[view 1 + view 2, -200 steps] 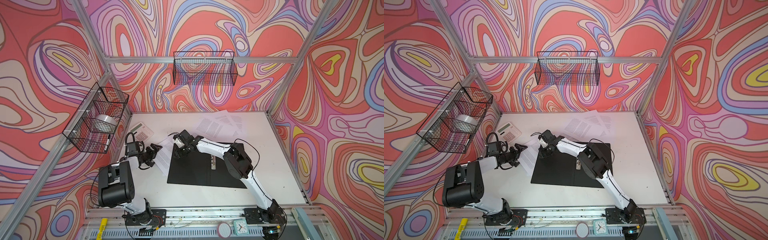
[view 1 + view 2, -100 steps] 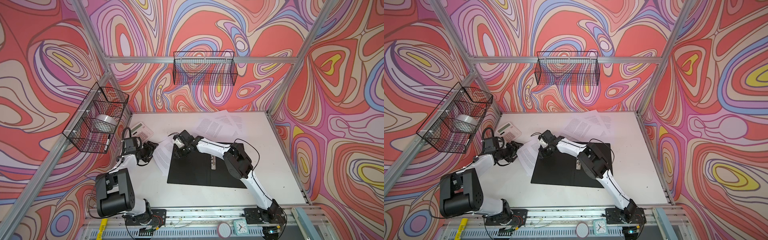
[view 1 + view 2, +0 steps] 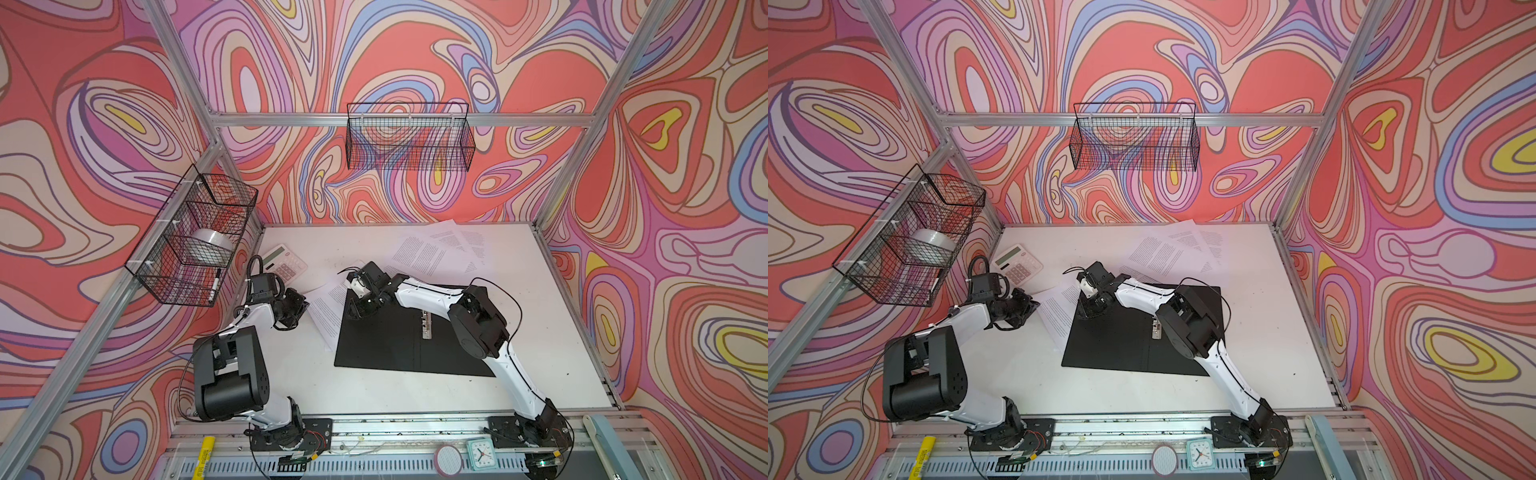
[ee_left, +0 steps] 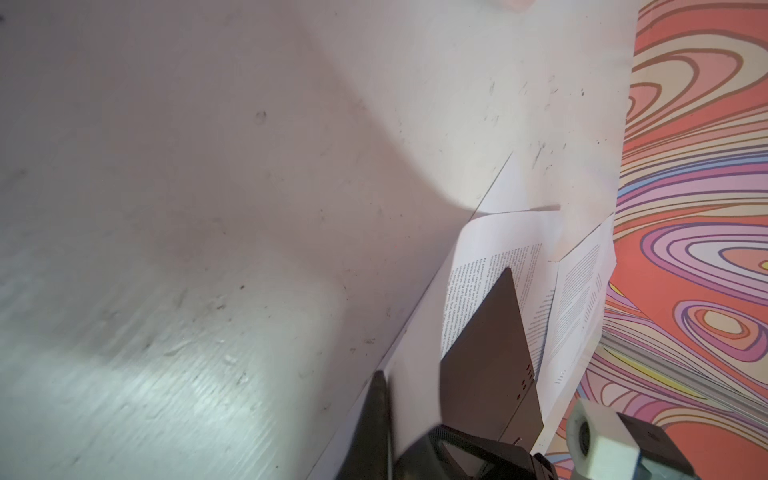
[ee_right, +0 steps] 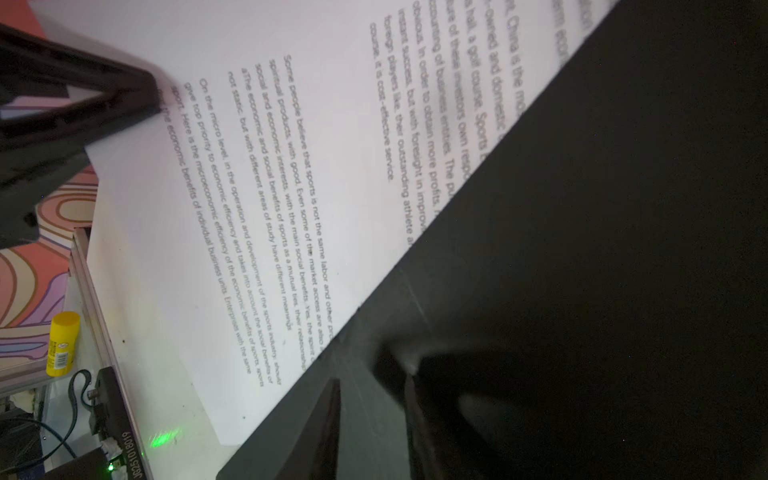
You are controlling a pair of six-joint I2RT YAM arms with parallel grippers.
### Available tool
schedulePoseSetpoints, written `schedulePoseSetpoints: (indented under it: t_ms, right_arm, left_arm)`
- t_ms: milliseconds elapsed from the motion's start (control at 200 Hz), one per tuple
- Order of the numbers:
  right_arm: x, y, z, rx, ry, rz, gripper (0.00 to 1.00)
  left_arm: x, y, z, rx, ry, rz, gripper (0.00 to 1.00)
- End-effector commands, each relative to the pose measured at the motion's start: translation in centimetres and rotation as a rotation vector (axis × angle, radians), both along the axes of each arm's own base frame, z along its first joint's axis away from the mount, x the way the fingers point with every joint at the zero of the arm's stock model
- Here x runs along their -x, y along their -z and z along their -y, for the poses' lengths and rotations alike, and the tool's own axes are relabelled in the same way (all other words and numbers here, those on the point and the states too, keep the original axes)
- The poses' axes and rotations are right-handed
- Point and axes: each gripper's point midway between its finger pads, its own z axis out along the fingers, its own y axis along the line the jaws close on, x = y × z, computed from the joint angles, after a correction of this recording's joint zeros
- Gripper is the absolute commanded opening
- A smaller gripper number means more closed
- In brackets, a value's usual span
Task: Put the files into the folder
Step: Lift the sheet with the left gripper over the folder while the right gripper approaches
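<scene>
Closed since the earlier frame: left hand (image 3: 301, 307), now pinched on the outer corner of the text-printed white paper sheet (image 3: 326, 311), which lies on the white counter (image 3: 540, 324) partly under the open black folder (image 3: 386, 345). At the folder's corner sits the right hand (image 3: 362, 309), slightly open. Sheet looks ready to drag out.

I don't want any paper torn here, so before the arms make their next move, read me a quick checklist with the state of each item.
1. Folder lying open, black inside up: ok.
2. Metal clip bare of paper: ok.
3. Left gripper shut at the near sheet outer edge: ok. Whether it really pinches the paper: cannot tell.
4. Near sheet free to slide: not ok, its inner edge lies under the folder.
5. Right gripper open over the folder's far left corner, holding nothing: ok.
6. Other sheets filed: not ok, loose at the back of the table.
</scene>
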Motion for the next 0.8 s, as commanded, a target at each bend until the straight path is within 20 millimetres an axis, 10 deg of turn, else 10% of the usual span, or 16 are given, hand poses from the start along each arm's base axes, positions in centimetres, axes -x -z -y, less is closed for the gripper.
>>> schedulePoseSetpoints:
  t_ms: [0,150,371,796]
  right_arm:
    - [0.4,-4.4,0.6,-0.032,0.003,0.055,0.48]
    - [-0.9,-11.6,2.8,-0.09,0.076,0.196,0.8]
    - [-2.7,-17.3,10.0,-0.131,0.232,0.267,0.93]
    - [-3.4,-17.2,28.3,-0.03,0.625,0.269,0.98]
  left_arm:
    - [-0.2,-1.7,-1.0,-0.067,0.0,-0.009,0.0]
    - [0.1,-6.5,-2.4,-0.205,0.02,0.034,0.0]
    - [0.4,-14.7,-0.9,-0.313,0.113,0.196,0.0]
    - [-0.5,-24.3,19.6,-0.305,0.588,0.477,0.0]
